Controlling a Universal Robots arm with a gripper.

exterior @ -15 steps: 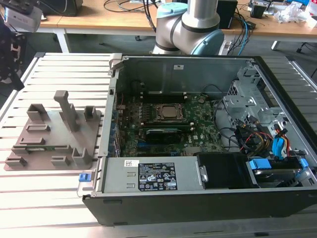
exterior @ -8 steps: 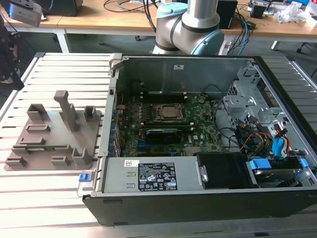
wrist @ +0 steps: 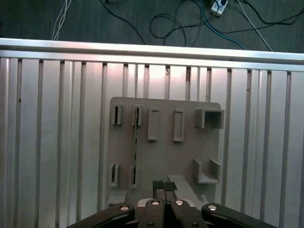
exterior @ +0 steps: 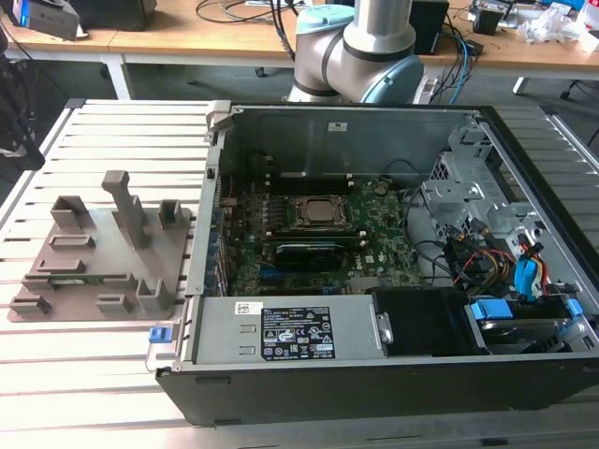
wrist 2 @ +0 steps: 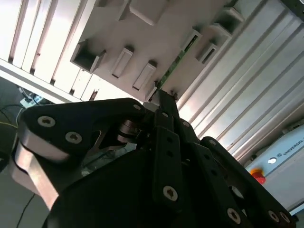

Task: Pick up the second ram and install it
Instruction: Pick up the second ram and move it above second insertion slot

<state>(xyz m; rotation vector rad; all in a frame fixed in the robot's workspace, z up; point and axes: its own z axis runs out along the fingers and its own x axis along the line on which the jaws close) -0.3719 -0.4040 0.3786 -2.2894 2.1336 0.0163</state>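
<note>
The second ram (wrist: 136, 142) stands on edge in the grey plastic holder (wrist: 164, 152), a thin green stick held between two slotted blocks. In the second wrist view its green edge (wrist 2: 174, 65) runs across the holder (wrist 2: 142, 38). In the exterior view the ram (exterior: 73, 278) shows as a green strip low in the holder (exterior: 94, 257), on the exterior view's left. My gripper (wrist: 165, 185) hangs well above the holder, beside the ram's line, with its fingers (wrist 2: 164, 102) pressed together and nothing between them.
An open computer case (exterior: 374, 253) lies on the exterior view's right, with the green motherboard (exterior: 309, 238) and its processor socket (exterior: 316, 212) inside. The holder rests on a ribbed aluminium table (wrist: 57, 133). Cables trail on the floor (wrist: 190, 23) past the table edge.
</note>
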